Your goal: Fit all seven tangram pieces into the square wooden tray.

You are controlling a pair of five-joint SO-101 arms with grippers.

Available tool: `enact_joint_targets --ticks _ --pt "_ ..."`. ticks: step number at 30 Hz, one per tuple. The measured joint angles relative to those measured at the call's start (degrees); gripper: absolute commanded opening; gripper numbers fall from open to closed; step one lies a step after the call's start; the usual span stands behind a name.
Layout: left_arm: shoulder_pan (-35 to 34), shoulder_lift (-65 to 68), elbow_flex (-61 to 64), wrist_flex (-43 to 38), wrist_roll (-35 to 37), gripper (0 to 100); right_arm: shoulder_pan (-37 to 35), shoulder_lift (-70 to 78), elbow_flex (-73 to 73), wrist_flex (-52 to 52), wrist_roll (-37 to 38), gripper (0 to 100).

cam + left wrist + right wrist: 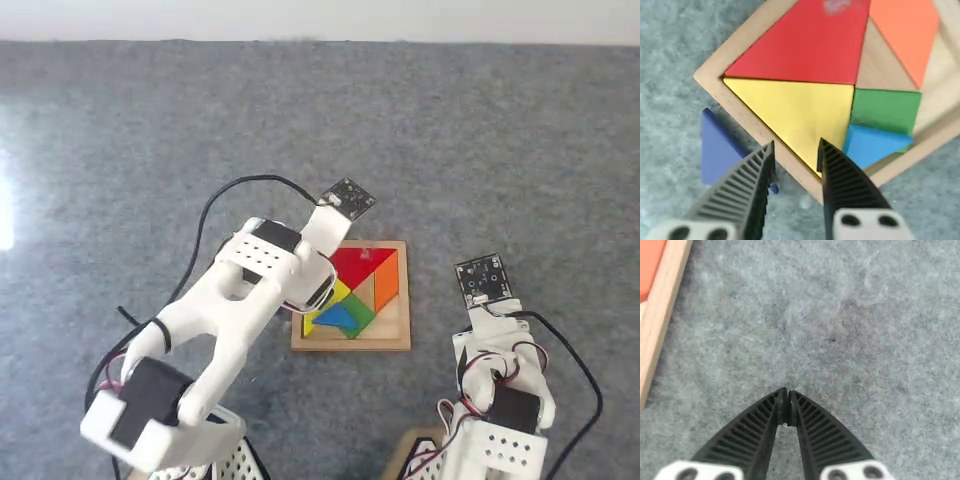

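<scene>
Outside the wooden tray [715, 80] lies a dark blue triangle [717, 150], near the left pincer [796, 145], parted and empty.

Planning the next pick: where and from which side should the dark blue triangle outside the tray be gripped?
Probably from straight above with the left gripper, open and close by. The dark blue triangle lies flat on the carpet beside the tray rim, so pinch its free corner away from the rim; the rim side leaves a finger little room.
</scene>
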Motion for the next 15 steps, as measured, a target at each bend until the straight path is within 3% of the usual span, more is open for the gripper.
enact_joint_targets --ticks 9,15 --pt "0.3 -4.8 0.0 -1.4 -0.1 13 0.0 0.0 0.0 0.0 0.0 1.7" --pt "6.0 -3.3 0.0 -1.8 -0.1 13 0.0 0.0 0.0 0.0 0.0 1.7"
